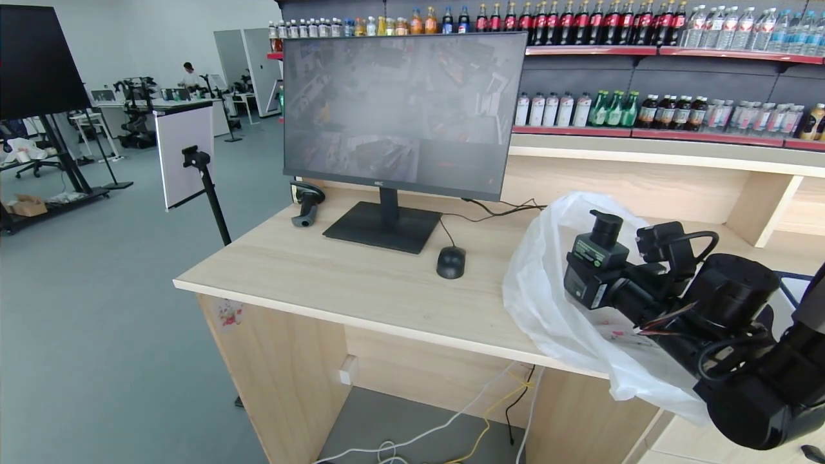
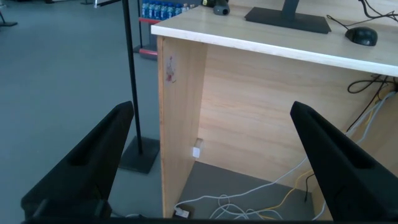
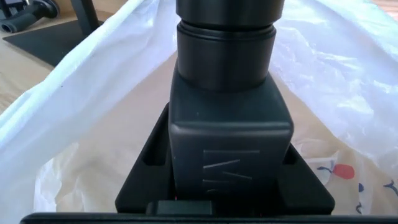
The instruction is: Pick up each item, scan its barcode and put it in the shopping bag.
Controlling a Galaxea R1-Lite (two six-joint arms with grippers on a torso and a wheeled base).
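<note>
"Where does the item stand?"

"Your right claw point(image 3: 225, 190) is clamped on a dark bottle point(image 3: 229, 124), held at the mouth of the bag point(image 1: 548, 303) on the counter point(image 1: 361, 277). Your left claw point(image 2: 211, 112) gapes empty, low before the counter."

"Step and next move?"

"Bagging, I judge. Lower the bottle inside, then release."

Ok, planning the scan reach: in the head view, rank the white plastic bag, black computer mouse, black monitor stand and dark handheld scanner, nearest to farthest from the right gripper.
1. White plastic bag, beneath and around the right gripper.
2. Black computer mouse, to its left.
3. Black monitor stand, farther left and back.
4. Dark handheld scanner, leftmost, near the counter's far corner.
</note>
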